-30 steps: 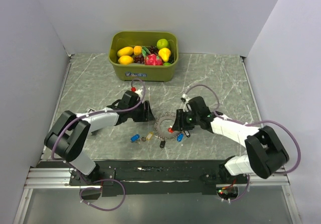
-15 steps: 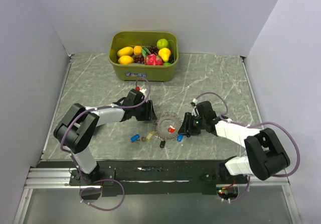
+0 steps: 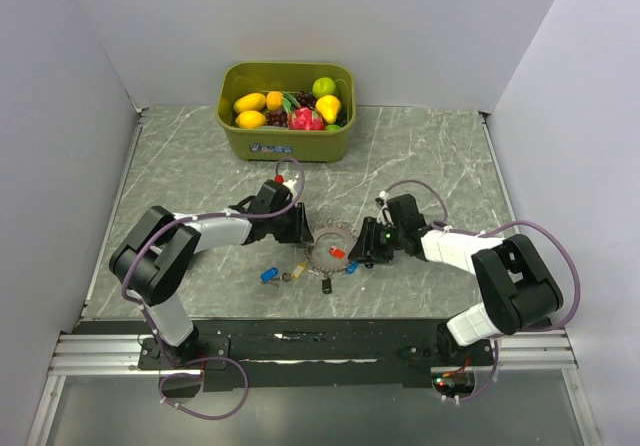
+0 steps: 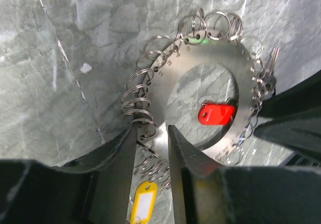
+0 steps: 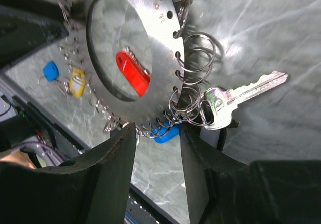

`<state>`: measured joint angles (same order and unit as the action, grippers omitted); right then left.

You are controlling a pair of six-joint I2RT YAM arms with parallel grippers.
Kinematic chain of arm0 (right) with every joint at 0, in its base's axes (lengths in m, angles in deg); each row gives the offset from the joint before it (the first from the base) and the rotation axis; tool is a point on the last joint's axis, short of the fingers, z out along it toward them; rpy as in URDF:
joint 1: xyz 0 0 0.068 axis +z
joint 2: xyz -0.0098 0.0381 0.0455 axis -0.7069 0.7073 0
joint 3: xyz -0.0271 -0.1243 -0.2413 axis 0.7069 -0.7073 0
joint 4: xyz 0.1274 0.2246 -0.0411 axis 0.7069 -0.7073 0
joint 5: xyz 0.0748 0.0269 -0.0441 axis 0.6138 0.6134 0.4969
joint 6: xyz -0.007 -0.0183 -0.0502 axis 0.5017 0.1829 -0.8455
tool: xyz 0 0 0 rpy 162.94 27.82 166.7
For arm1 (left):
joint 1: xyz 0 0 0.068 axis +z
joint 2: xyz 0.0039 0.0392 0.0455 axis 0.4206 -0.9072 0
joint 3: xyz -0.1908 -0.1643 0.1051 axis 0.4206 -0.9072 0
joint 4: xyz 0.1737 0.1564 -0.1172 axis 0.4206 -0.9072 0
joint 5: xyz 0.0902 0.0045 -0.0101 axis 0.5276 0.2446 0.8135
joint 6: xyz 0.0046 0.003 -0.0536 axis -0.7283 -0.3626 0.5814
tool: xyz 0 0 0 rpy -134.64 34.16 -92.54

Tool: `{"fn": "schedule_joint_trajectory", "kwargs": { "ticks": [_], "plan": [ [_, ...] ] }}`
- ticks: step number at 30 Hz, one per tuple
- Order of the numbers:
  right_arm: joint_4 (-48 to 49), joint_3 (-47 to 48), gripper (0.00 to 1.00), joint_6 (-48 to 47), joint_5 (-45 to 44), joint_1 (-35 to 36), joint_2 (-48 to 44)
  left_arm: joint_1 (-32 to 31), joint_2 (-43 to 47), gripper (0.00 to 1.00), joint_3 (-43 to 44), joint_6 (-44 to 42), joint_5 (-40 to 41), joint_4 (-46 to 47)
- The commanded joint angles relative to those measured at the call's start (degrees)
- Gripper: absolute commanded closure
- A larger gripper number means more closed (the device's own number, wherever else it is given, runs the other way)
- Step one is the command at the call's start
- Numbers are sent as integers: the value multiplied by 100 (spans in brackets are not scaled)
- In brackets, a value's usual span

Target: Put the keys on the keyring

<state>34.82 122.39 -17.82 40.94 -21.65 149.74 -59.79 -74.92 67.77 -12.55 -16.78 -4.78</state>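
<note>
Olive-green bin (image 3: 287, 144) of toy fruit (image 3: 303, 119) — grapes among them, perhaps — on grey marbled table (image 3: 430, 156)

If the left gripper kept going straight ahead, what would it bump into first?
The keyring: its rim and little split rings sit right between the fingers of the left gripper. Past that, probably the red key.

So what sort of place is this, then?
Most likely a robot test booth in a lab: plain white walls box in a marbled table, two robot arms are bolted to its near edge, and a tub of toy fruit sits at the back.
</note>
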Motion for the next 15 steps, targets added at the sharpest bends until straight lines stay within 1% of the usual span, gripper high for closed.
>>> {"fn": "schedule_joint_trajectory", "kwargs": {
  "ticks": [1,7,13,15],
  "plan": [
    [92,304,52,-179,-182,-180,115,-94,118,65,-102,120,-42,206],
    [57,691,52,-363,-191,-242,414,-147,180,68,-172,147,-42,188],
    [13,1104,52,-425,-138,-250,669,-226,399,68,-312,208,-200,346],
    [-48,1148,52,-460,-182,-259,687,-235,513,68,-339,209,-122,355]
  ]
}}
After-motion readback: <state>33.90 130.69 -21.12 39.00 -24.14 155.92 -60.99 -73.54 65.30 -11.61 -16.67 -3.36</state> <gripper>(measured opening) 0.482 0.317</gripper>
